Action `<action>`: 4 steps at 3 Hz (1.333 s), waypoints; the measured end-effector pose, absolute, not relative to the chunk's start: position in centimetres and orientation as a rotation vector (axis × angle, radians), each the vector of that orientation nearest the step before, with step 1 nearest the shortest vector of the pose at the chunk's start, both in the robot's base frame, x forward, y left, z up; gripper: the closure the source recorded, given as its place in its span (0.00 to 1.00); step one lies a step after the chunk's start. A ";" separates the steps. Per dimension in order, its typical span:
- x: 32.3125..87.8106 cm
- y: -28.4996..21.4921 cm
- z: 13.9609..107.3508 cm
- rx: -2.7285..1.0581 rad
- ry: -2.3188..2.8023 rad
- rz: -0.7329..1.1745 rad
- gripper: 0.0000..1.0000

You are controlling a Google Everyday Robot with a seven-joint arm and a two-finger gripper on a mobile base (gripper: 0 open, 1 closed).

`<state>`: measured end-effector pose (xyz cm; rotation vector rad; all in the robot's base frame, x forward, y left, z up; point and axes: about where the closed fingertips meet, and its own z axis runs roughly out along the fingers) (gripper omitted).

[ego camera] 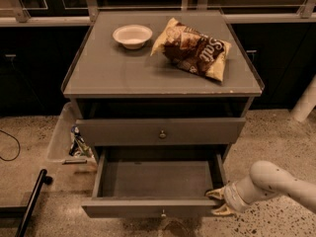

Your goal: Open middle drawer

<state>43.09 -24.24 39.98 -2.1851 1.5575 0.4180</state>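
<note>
The middle drawer (158, 179) of the grey cabinet is pulled well out, and its grey inside is bare. Its flat front (128, 207) carries a small round knob (163, 213) at the centre. My gripper (217, 203) is at the right end of that front. One yellowish fingertip (213, 194) is inside the drawer and the other (223, 212) is outside, so the front panel sits between them. My white arm (276, 184) reaches in from the lower right.
The taller-fronted drawer (123, 131) above is closed. A white bowl (132, 35) and a chip bag (192, 48) lie on the cabinet top (108, 73). A clear bin (61, 137) and a black pole (30, 204) are on the floor at left, and a white post (306, 100) stands at right.
</note>
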 end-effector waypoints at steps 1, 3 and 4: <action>41.4 -24.6 40.0 -2.201 1.540 0.418 1.00; 39.4 -25.3 39.7 -2.201 1.541 0.411 0.58; 39.4 -25.3 39.7 -2.202 1.541 0.411 0.35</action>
